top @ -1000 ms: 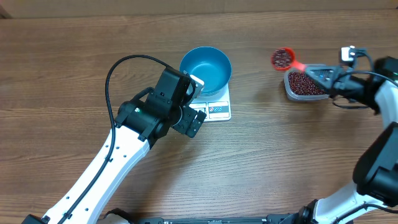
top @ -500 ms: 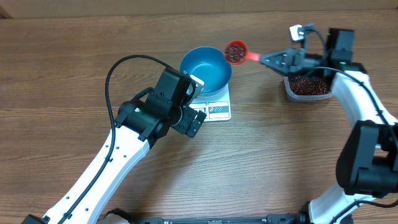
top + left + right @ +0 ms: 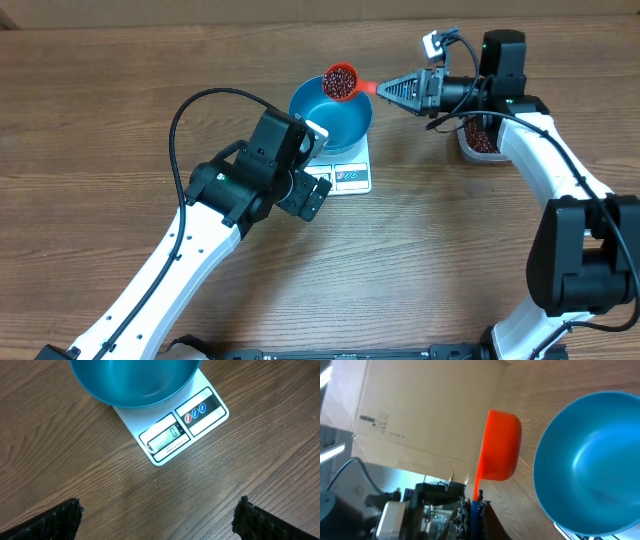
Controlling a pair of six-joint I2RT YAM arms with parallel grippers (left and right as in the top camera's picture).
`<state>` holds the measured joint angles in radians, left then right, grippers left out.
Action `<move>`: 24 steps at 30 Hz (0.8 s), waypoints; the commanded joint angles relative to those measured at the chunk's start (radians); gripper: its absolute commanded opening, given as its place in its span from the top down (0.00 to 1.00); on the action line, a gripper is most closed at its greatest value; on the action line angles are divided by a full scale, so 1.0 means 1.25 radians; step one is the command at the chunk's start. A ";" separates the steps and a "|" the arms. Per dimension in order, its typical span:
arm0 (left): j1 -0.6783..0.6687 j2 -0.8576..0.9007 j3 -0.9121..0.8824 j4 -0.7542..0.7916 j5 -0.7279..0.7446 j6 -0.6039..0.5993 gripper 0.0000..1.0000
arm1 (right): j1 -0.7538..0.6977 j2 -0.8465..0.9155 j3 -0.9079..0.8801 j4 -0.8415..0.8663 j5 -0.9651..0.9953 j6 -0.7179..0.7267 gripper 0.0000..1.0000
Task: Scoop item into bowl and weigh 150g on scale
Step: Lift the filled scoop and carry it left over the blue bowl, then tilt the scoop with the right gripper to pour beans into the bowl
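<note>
Swung left from the clear tub [image 3: 467,148], the right tool [image 3: 385,88], clenched on a smooth orange plastic scoop [image 3: 497,445], holds oval red-brown beans [image 3: 341,80] over the far rim of the round blue bowl [image 3: 335,125], handle pointing right; left tool [image 3: 160,520] released.

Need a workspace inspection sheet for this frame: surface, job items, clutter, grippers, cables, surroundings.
Surface: wooden table, no spills seen.
Job's things: blue bowl empty, on the scale, display zero; beans fill the red scoop at the bowl's rim; more in the clear tub.
Clutter: nothing seen.
Grippers: left gripper open, holding nothing; right gripper shut on the scoop handle.
Cables: black cable looped above the left arm.
Surroundings: cardboard behind the table.
</note>
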<state>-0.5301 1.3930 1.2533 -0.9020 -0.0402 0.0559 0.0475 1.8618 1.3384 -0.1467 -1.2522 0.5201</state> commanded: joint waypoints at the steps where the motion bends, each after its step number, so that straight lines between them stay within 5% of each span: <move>1: 0.000 -0.016 0.005 0.001 0.006 0.012 0.00 | 0.012 0.002 0.004 -0.025 0.069 -0.022 0.96; 24: 0.000 -0.016 0.005 0.001 0.006 0.012 0.00 | 0.072 0.000 0.091 -0.320 0.341 -0.296 0.96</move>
<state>-0.5301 1.3930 1.2533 -0.9020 -0.0402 0.0559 0.1326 1.8622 1.3716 -0.5159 -0.8986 0.2562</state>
